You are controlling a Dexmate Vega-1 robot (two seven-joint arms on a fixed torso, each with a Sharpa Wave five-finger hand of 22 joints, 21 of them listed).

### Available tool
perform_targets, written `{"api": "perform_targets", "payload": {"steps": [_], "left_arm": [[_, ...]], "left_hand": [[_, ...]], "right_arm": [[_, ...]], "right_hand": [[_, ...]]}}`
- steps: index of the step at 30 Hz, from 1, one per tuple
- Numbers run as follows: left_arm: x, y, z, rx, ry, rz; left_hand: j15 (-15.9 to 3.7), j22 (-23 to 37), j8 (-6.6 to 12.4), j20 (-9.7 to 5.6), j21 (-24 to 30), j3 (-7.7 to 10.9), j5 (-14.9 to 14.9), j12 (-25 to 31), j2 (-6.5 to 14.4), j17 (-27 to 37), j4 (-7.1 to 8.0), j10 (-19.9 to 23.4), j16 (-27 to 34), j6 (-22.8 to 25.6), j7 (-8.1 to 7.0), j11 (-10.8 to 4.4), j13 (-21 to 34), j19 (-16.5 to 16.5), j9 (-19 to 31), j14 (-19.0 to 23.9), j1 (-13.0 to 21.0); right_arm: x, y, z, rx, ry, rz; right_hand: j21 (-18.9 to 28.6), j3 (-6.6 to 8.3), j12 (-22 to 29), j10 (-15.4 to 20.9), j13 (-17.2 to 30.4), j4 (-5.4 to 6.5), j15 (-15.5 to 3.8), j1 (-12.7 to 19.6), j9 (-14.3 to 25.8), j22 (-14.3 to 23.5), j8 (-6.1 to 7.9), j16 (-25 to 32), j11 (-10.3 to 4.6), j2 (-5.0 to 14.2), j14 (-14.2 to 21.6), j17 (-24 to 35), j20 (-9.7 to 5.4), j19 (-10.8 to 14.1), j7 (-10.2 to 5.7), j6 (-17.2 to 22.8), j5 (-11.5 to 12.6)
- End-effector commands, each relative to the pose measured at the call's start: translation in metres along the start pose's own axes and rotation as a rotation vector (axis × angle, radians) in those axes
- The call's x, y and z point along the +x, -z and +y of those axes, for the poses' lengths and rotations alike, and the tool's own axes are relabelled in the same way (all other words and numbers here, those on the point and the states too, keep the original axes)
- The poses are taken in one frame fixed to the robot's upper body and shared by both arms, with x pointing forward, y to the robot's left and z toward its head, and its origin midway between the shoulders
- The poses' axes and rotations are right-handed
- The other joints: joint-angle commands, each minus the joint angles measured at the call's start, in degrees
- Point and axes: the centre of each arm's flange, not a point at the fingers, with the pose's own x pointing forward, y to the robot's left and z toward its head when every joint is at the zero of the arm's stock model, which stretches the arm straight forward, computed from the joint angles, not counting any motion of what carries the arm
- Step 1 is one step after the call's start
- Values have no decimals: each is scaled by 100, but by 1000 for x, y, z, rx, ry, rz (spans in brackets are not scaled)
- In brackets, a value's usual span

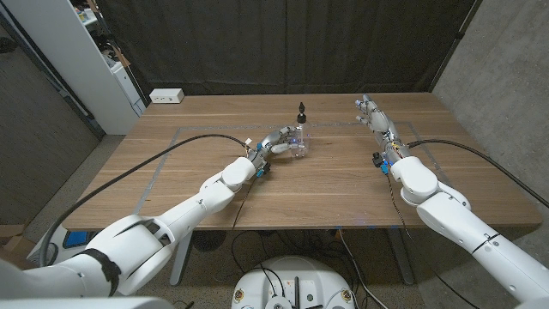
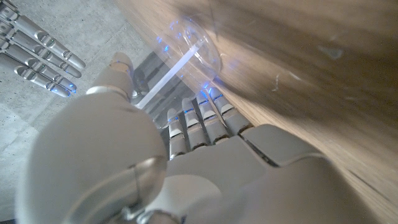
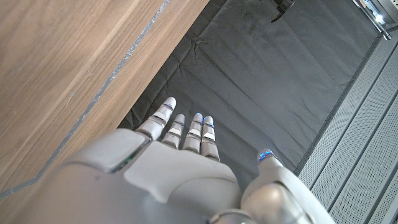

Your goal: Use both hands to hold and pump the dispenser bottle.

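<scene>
No text, label, brand, number or sign could be read anywhere in the three views; the surfaces that showed were too small or too blurred to make out any lettering.

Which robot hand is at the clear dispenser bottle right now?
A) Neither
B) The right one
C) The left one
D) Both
C: the left robot hand has its fingers around the clear dispenser bottle near the table's middle, while the right robot hand is apart from it, fingers straight.
</scene>
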Motion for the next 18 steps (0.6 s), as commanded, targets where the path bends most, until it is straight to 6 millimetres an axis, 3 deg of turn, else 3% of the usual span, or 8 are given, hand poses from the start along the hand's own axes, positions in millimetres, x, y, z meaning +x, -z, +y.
{"api": "perform_targets", "payload": {"steps": [1,10,13,15,18], "left_arm": [[2,0,4,1,19,2],[4,-6,7,29,64,-16],[3,-7,8,43,83,-20],[1,-9,10,59,99,-18],[-1,-10,12,40,109,-11]], "left_hand": [[-95,20,-128,16,-23,-50,32,-15,-84,-10,1,-214,-22,-142,40,50,-72,-61,0,-183,-1],[36,5,-361,-21,-76,-157,-11,-22,-213,-23,52,-690,-23,-437,129,152,-273,-320,-4,-629,-212],[105,-8,-408,-164,-99,-185,-29,-41,-233,-26,66,-968,-35,-566,210,207,-371,-453,-2,-853,-298],[107,-15,-432,-256,-118,-202,-35,-31,-233,-27,85,-1052,-26,-660,279,132,-419,-544,0,-917,-363],[131,-25,-466,-287,-138,-232,-49,-28,-246,-27,101,-1248,-28,-867,350,167,-509,-723,2,-1091,-475]], "right_arm": [[5,2,1,0,-2,5],[5,4,1,2,3,5],[5,6,1,7,6,4],[5,7,0,8,8,5],[4,8,-3,7,10,8]], "right_hand": [[-20,-8,37,32,5,-16,-18,24,18,15,38,37,-3,304,31,12,32,42,10,35,46],[-22,-6,35,28,5,-22,-17,26,18,15,31,39,-4,308,34,13,38,40,19,20,45],[-24,-5,31,17,5,-24,-13,27,18,15,27,37,-9,310,28,14,40,38,4,11,44],[-26,-5,29,12,5,-26,-24,27,18,15,22,33,-6,310,19,14,37,34,9,0,44],[-33,-4,30,13,5,-31,-34,30,17,15,19,28,-2,308,7,14,8,17,4,-8,44]]}}
